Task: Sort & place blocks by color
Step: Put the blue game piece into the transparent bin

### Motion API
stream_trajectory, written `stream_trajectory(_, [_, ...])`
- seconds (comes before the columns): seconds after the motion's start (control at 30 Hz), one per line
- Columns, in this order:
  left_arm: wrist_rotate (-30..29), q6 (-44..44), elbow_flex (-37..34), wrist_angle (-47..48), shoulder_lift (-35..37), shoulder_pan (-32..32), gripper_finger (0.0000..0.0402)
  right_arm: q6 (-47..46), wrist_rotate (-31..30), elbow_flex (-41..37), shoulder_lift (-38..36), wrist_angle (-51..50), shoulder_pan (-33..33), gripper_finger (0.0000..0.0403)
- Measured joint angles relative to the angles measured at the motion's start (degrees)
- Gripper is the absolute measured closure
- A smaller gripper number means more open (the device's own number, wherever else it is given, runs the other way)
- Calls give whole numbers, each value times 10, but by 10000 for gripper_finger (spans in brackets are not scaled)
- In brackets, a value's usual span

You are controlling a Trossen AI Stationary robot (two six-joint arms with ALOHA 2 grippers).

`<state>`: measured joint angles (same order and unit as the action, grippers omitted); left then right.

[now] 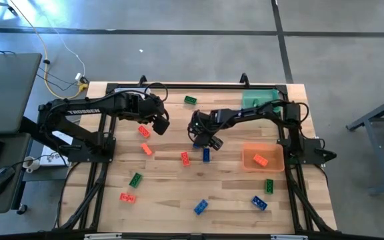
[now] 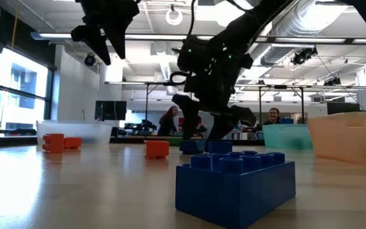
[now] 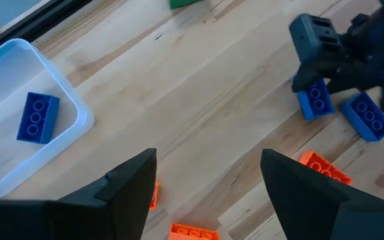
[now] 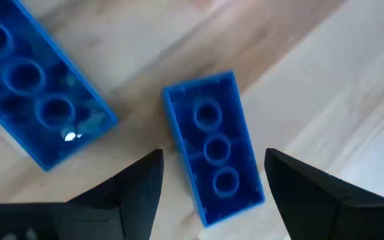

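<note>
Small studded blocks lie scattered on the wooden table. My right gripper point(image 1: 204, 139) is open and points down over two blue blocks near the table's middle. Its fingers stand on either side of one blue block point(image 4: 215, 150), which lies flat on the wood; the second blue block point(image 4: 39, 107) lies just beside it. My left gripper point(image 1: 160, 125) hangs open and holds nothing, well above the table toward the far left point(image 3: 209, 160), over orange blocks point(image 1: 143, 131). One more blue block point(image 3: 37, 118) lies in the clear bin point(image 3: 79, 107).
The orange bin point(image 1: 275, 160) at the right holds an orange block point(image 1: 261, 160); the green bin point(image 1: 262, 100) stands at the far right. Other blocks: green point(image 1: 190, 100), point(image 1: 136, 179), point(image 1: 269, 185); orange point(image 1: 185, 158), point(image 1: 127, 197); blue point(image 1: 201, 207), point(image 1: 259, 203).
</note>
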<state>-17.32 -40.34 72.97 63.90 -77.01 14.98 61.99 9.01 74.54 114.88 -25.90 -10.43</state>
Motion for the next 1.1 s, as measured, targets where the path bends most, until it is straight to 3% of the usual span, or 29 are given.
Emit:
stream_trajectory(0.3, [-5, 0, 0, -2, 0, 0, 147, -12, 11, 0, 6, -1, -17, 160])
stream_trajectory(0.7, [-13, 0, 0, -3, 0, 0, 147, -79, 0, 1, 6, -27, -20, 287])
stream_trajectory(1.1, [-13, 51, 0, -14, 0, 3, 147, -198, -5, -2, -51, -39, -20, 287])
